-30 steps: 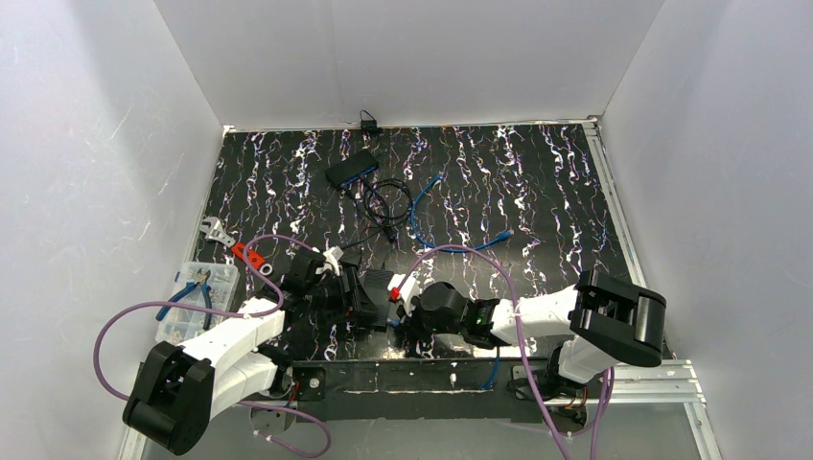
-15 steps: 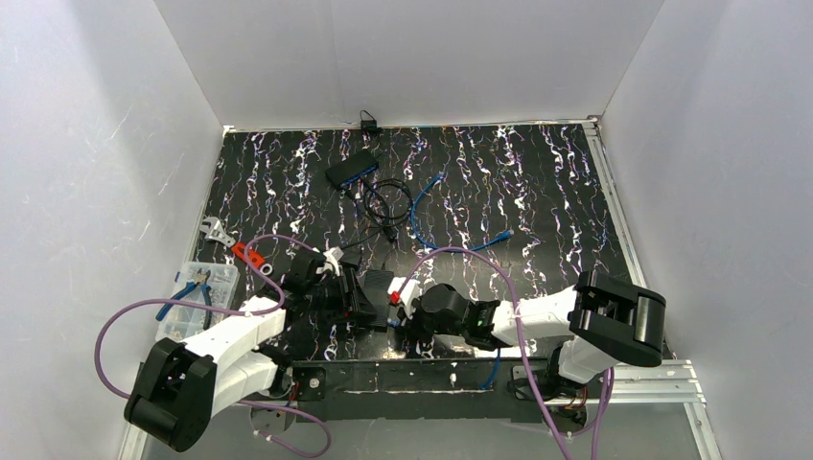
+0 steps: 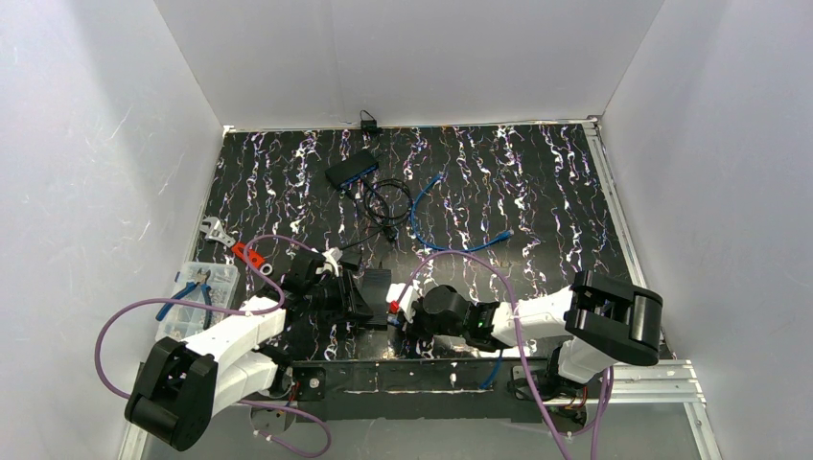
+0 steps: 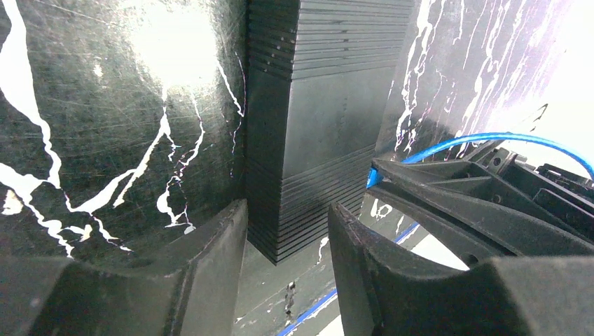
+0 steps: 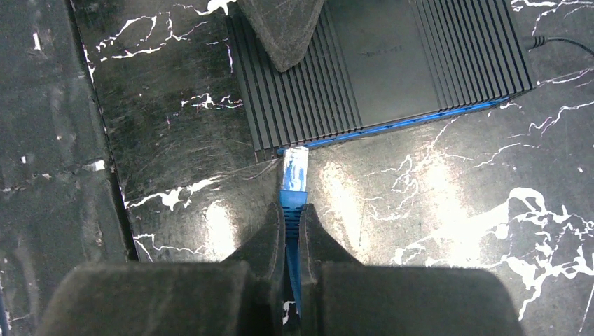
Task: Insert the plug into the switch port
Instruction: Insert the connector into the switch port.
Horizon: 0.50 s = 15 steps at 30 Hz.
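Observation:
The black ribbed switch (image 5: 378,63) lies flat on the marbled mat, its blue port face (image 5: 406,120) turned toward my right gripper. The clear plug (image 5: 295,162) on the blue cable sits with its tip at the left end of that face. I cannot tell whether the plug is inside a port. My right gripper (image 5: 293,210) is shut on the plug's blue boot. My left gripper (image 4: 287,234) straddles the switch's (image 4: 308,161) near corner, jaws open and close to its sides. In the top view both grippers (image 3: 360,295) (image 3: 395,309) meet at the switch (image 3: 377,281).
A second switch (image 3: 351,169) lies at the back with a black cable coil (image 3: 383,203) and a loose blue cable (image 3: 422,206). A clear parts box (image 3: 197,292) with pliers, a red part (image 3: 251,257) and a wrench (image 3: 216,233) sit left. A metal rail (image 3: 403,376) runs along the front.
The left gripper's jaws have narrowed around the switch. The right gripper, still holding the plug, has shifted slightly toward the switch.

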Each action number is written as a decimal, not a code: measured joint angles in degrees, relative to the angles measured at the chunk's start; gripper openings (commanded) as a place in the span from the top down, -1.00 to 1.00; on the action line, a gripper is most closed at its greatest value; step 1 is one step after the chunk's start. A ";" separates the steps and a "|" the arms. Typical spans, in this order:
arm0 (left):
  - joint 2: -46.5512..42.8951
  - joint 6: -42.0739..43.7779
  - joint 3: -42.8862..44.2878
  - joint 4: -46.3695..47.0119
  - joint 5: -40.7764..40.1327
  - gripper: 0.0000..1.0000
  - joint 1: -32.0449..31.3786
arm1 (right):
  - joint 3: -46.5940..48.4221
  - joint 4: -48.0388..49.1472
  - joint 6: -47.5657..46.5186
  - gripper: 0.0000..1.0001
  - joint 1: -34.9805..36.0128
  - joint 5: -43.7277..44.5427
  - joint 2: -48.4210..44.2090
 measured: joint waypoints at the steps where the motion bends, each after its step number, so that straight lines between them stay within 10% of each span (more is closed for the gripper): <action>1: 0.01 0.00 -0.01 0.01 -0.03 0.15 0.03 | -0.11 0.17 -0.74 0.97 0.00 -0.06 0.02; 15: 0.69 -0.21 -0.03 0.40 0.58 0.18 0.11 | -1.82 3.60 -6.12 0.97 0.04 -4.18 -0.52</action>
